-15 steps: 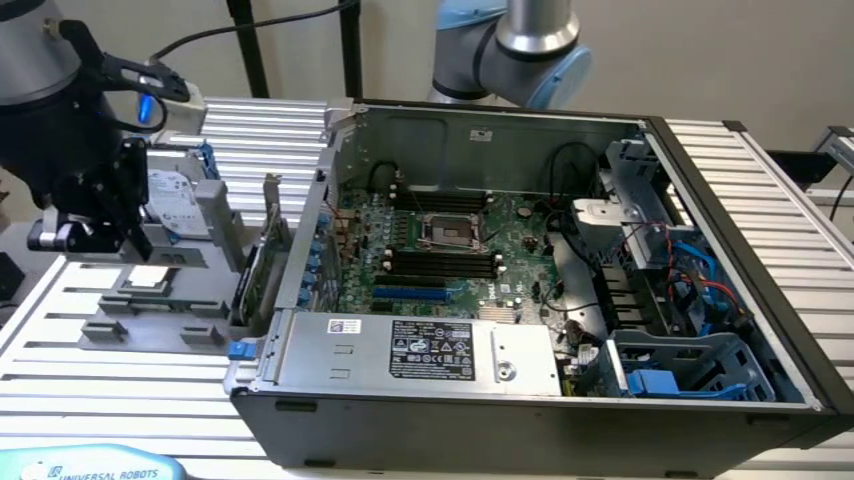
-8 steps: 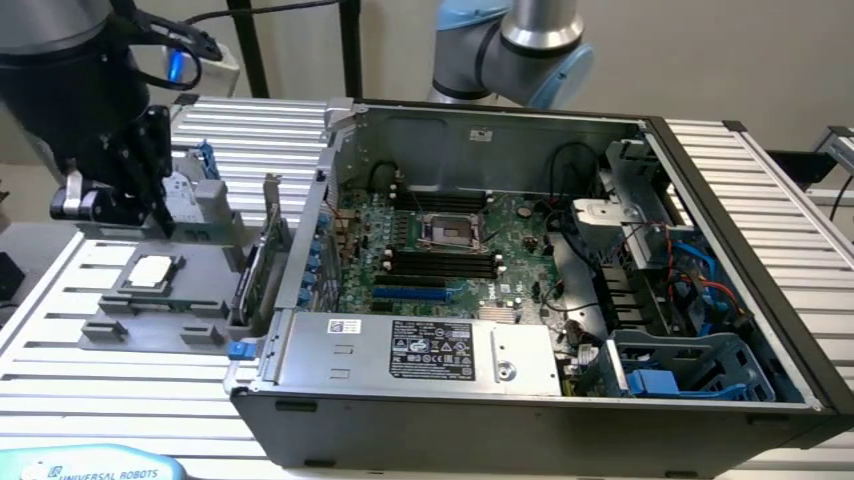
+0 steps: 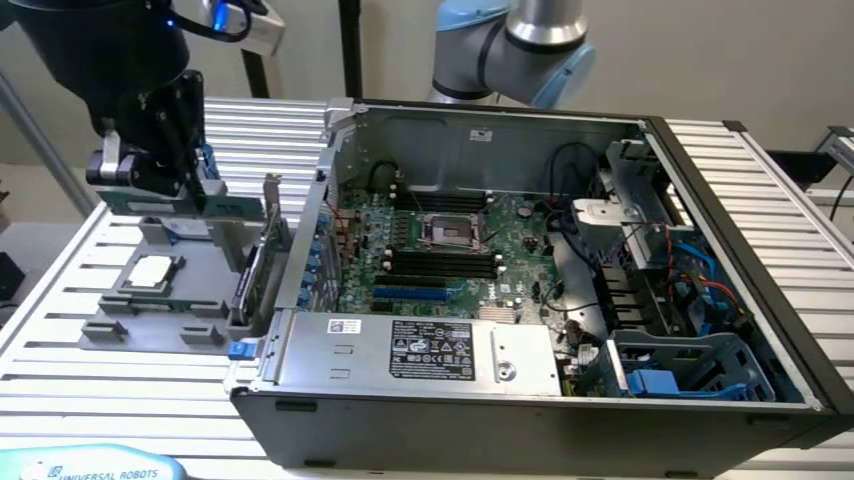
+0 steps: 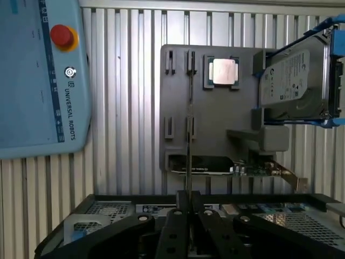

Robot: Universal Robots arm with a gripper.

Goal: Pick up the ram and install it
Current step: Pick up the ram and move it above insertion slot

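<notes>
As I stand beside the bench, scene: an open computer case lies on a slatted metal table, with a gray tray of parts at about nine o'clock from the case in the exterior view.
Claw: the black claw hangs over the gray tray, at ten o'clock in the exterior view; its two fingers are pressed together on the ram.
Ram: the ram is a thin green stick, held level in the claw above the tray and well apart from the case. From the wrist view it appears edge-on, as a narrow line running out from between the fingers.
Ram and tray: the stick's lower edge is clear of its slot.
Tray contents: a square processor chip, a green expansion card standing on edge, and a silver hard drive in a blue frame.
Case interior: the motherboard lies flat, with dark memory slots near its middle.
Nearby: a pale blue teach pendant with a red button rests on the table, at seven o'clock in the exterior view.
</notes>
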